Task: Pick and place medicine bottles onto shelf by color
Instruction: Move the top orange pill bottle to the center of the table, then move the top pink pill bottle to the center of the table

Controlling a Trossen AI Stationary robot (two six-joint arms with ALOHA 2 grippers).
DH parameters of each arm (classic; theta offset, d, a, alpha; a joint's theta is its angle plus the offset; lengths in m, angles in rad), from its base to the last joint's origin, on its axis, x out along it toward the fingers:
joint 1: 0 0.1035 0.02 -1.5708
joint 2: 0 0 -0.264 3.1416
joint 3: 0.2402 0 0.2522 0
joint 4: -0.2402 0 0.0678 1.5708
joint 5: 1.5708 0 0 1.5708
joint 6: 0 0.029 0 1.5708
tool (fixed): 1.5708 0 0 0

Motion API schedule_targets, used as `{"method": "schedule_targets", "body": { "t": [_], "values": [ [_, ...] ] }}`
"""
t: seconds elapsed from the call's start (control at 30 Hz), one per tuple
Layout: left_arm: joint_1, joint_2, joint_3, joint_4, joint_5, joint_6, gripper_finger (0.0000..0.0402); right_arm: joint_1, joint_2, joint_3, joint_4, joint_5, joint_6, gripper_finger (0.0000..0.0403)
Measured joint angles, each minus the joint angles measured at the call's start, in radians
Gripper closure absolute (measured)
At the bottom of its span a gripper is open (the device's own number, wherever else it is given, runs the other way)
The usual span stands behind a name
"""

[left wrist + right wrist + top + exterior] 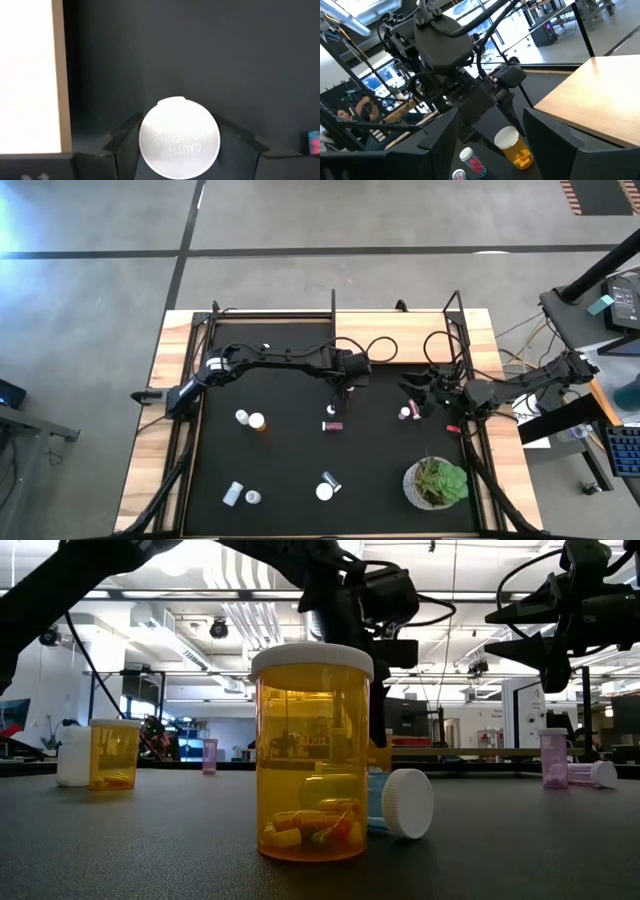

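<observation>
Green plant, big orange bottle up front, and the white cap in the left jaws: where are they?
Green plant [436, 480], high view, leaves.
Orange bottle [311, 755], low view, body.
White cap [179, 137], left wrist view, top face.

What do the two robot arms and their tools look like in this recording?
Both arms are dark, nearly black, built of slim jointed segments. The left arm has a pale patch near its base and black cables looping behind it. The right arm is likewise black, with cables trailing near it. The left tool has two matte black angular fingers; the right tool has broad, flat black fingers.
</observation>
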Motion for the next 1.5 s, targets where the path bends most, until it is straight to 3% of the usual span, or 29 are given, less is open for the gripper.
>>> {"method": "schedule_targets", "body": {
  "t": [0.2,0.6,1.0,1.17,1.4,1.5],
  "values": [
    [0.0,0.0,-0.003,0.027,0.002,-0.03,0.0197,0.0,0.0,0.0,0.0,0.0,0.0,0.0188],
    [0.003,-0.015,0.01,0.049,0.062,-0.055,0.0131,0.0,0.0,0.0,0.0,0.0,0.0,0.0188],
    [0.044,-0.275,-0.037,0.049,-0.015,-0.079,0.0124,0.0,0.0,0.0,0.0,0.0,0.0,0.0188],
    [0.124,-0.421,-0.19,0.057,-0.022,-0.095,0.0124,0.0,0.0,0.0,-0.001,0.0,0.0,0.0188],
    [0.227,-0.674,-0.541,0.152,-0.018,-0.223,0.0124,0.0,0.0,0.0,0.0,0.0,0.0,0.0188],
    [0.253,-0.782,-0.697,0.205,-0.066,-0.28,0.0124,0.0,0.0,0.0,0.0,0.0,0.0,0.0188]
  ]
}}
